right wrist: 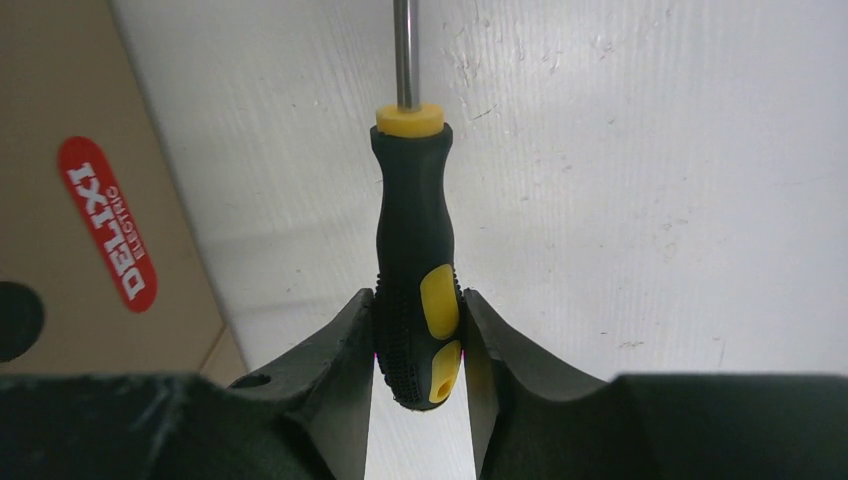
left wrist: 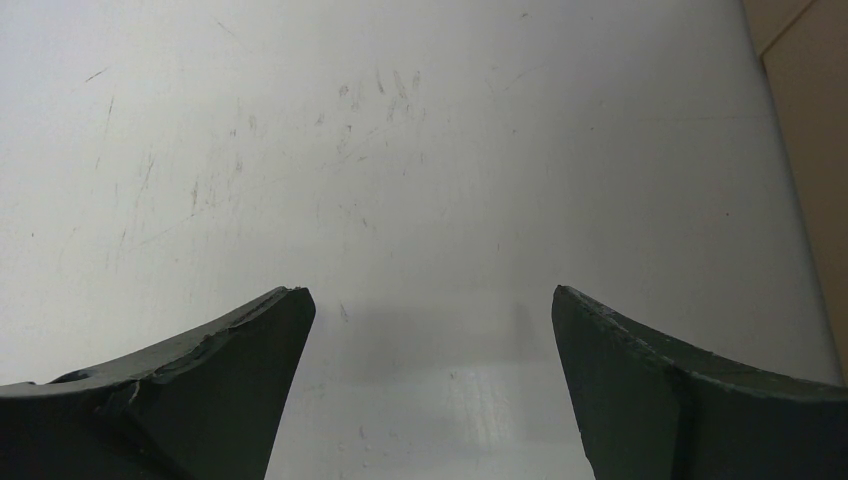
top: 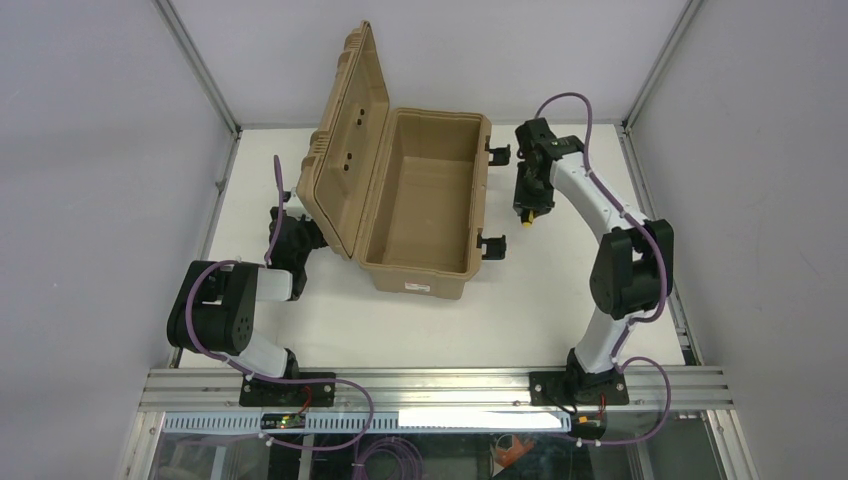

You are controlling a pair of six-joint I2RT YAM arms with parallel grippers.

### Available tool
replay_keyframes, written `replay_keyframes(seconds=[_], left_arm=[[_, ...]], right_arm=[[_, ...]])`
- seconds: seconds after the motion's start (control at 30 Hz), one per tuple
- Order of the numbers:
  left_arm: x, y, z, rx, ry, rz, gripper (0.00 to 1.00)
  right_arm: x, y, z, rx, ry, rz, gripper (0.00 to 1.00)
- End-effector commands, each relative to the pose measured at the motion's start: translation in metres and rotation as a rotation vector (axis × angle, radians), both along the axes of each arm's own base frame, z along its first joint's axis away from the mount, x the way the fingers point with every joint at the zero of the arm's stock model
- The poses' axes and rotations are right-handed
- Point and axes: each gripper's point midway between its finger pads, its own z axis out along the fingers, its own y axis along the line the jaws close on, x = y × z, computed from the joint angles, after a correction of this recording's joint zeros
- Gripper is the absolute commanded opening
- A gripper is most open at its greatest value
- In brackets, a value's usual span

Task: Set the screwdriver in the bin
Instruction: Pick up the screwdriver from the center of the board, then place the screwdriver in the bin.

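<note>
The screwdriver (right wrist: 415, 270) shows a black handle, ridged at the butt, with yellow patches and a yellow collar, then a silvery shaft. The bin (top: 425, 190) is tan all over, lid ribbed, latches (top: 497, 152) black, white label (top: 418, 287) in front, and there's a red oval sticker (right wrist: 107, 223) with white lettering. Table (top: 560, 290) white, scuffed. Cables (top: 566, 95) purple.

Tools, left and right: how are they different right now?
The left tool is wide open; the right tool is shut. The left tool holds nothing, with only bare table between its fingers; the right tool grips the screwdriver by its handle. The left tool sits left of the bin; the right tool sits right of it. Both have two dark fingers, and neither is over the bin.
</note>
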Motion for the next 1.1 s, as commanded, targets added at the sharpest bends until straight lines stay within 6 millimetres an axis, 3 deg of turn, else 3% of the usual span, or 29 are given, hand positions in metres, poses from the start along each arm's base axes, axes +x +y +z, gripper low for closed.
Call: replay_keyframes(seconds=[0.0,0.27,0.5,0.77,1.07], left_arm=[[0.003,0.001,0.016,-0.015,-0.053,-0.002,0.99],[0.003,0.001,0.015,-0.016,-0.052,-0.003,0.99],[0.003,0.001,0.016,-0.016,-0.054,-0.003,0.99],[0.003,0.001,0.016,-0.016,-0.054,-0.003,0.99],[0.003,0.001,0.016,-0.016,-0.054,-0.003,0.99]], right_arm=[[0.01,-0.008,0.052,-0.012,-0.112,0.006,0.14],[0.025,-0.003,0.098,0.007,-0.188,0.02,0.14],[0.043,0.022,0.134,0.096,-0.26,0.051,0.13],[0.054,0.079,0.154,0.195,-0.296,0.131,0.13],[0.058,0.151,0.141,0.288,-0.29,0.196,0.13]])
